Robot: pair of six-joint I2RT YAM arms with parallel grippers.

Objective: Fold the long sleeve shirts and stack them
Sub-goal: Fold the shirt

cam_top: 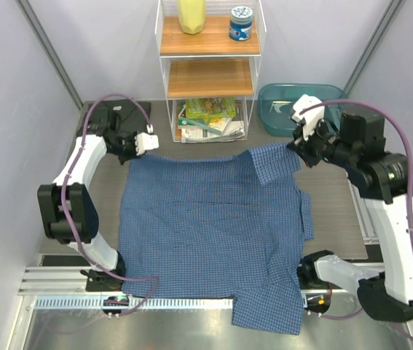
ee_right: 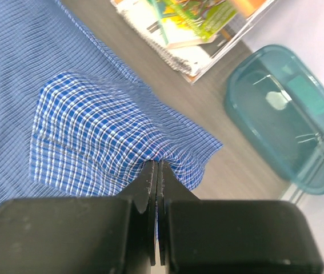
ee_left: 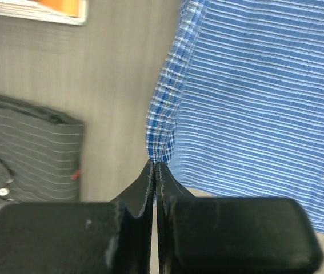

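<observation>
I have both claws pinching the blue check shirt, which lies spread across the middle of the table with its near part reaching past the front edge. The left gripper has its jaws pressed together on the far-left corner of the cloth. The right gripper is clamped on the far-right corner, where a flap is turned over onto the body. I judge the fabric light, thin and limp: it will sag between my two pinches and crease wherever it lands. It is best held at hems, seams or corners, where the doubled cloth gives the pads some bite. The dark grey shirt sits folded at the far-left of the table, near my left claw and apart from the blue one. The teal tub at the far right looks empty, though I cannot identify a pale patch in its bottom. The shelf unit holds a yellow item and a jar on top, and magazines below.
</observation>
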